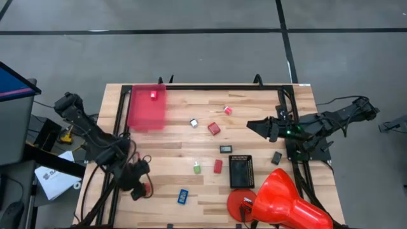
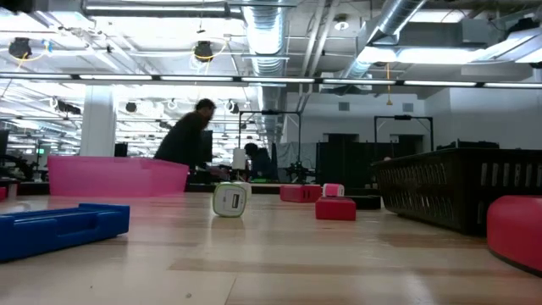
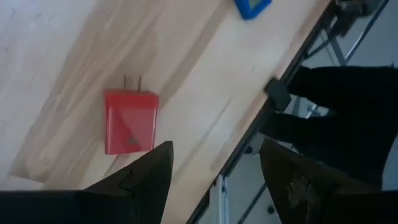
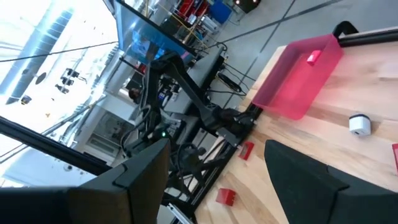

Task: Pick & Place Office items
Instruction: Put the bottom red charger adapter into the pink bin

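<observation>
Pale wooden planks form the table (image 1: pixel 172 146), where small office items lie scattered between a pink bin (image 1: pixel 147 107) at the far left and a black tray (image 1: pixel 241 170) nearer the front. At the front left edge the left gripper (image 3: pixel 214 180) hangs above a red charger block (image 3: pixel 130 121), fingers parted and holding nothing; the block lies flat, its two prongs pointing away from the fingers. A blue piece (image 1: pixel 182 196) lies nearby, long axis roughly front to back. Over the right side, the right gripper (image 4: pixel 217 180) hovers apart and empty, aimed toward the bin.
</observation>
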Robot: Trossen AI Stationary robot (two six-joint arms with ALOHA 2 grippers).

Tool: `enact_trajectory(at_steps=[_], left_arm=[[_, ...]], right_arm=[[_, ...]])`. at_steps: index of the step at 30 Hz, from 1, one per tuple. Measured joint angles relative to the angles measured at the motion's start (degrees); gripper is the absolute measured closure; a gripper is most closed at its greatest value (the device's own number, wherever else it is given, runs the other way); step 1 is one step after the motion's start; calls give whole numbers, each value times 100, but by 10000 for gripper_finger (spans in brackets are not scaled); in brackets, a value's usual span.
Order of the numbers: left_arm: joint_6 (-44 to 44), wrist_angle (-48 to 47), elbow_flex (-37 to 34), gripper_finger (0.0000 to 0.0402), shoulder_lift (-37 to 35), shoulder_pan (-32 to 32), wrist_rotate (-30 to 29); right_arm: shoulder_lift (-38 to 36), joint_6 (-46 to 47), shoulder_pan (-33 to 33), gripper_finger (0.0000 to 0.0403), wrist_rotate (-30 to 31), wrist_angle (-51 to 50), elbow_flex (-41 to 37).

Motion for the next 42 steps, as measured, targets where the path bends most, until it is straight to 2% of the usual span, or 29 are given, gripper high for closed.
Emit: enact_trajectory(at_steps=[5,11,15,26,35,38,42], left_arm=[[241,-53,2,169,493,-368,-294],[1130,807,19,169,1407,-547,-289],[1110,352,103,169,1721,-539,-159],[975,210,120,169,2019,-425,-324],[857,-362,124,169,1565,-243,-456],[855,-303,107,155,1527,-254,-446],[854,-166,105,118,1579,-338,-414]], right_arm=[[2,-54,28,147,66,-9,0],[2,-29,26,147,104,-15,0],[2,60,84,147,141,-14,0],[2,141,181,147,149,-21,0],[2,185,234,147,149,-19,0],[2,185,261,147,147,-19,0],[2,161,369,147,215,-17,0]])
